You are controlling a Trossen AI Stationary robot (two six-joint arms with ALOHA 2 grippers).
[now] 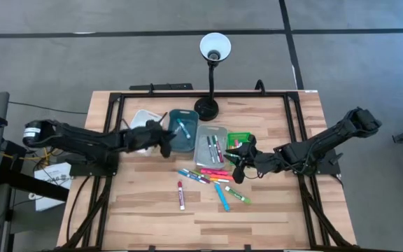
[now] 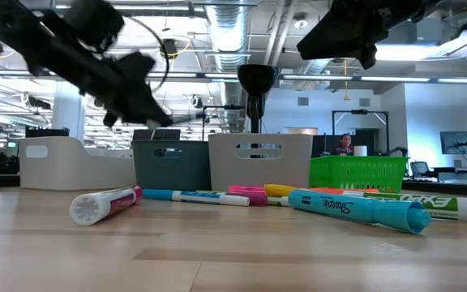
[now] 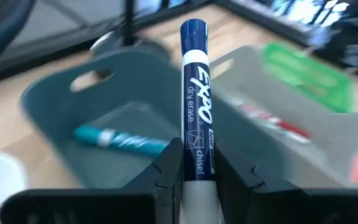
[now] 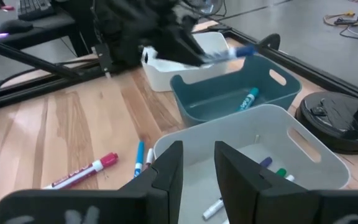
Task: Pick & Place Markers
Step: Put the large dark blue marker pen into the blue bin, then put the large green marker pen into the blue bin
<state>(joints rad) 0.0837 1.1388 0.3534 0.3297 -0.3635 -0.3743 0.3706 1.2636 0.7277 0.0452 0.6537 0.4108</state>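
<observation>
Blue-capped marker pinched nearly level in left pincer, poised over the teal bin — placing step; next move calls for release inside its walls. Left arm reaches across the table. Right pincer mostly closed, empty, above the grey bin — other markers lie loose.

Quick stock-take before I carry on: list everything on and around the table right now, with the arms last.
White plastic tray: one, leftmost of the row.
Teal plastic tray: one, beside it, holding one teal-capped marker.
Grey plastic tray: one, mid-row, a few markers inside.
Green mesh basket: one, right end.
Loose markers: roughly ten, mixed colours, on the wooden table in front of the trays.
Black desk lamp: one, white shade, behind the trays.
Left claw: shut on a blue-capped Expo marker, above the teal tray.
Right claw: empty, over the grey tray.
</observation>
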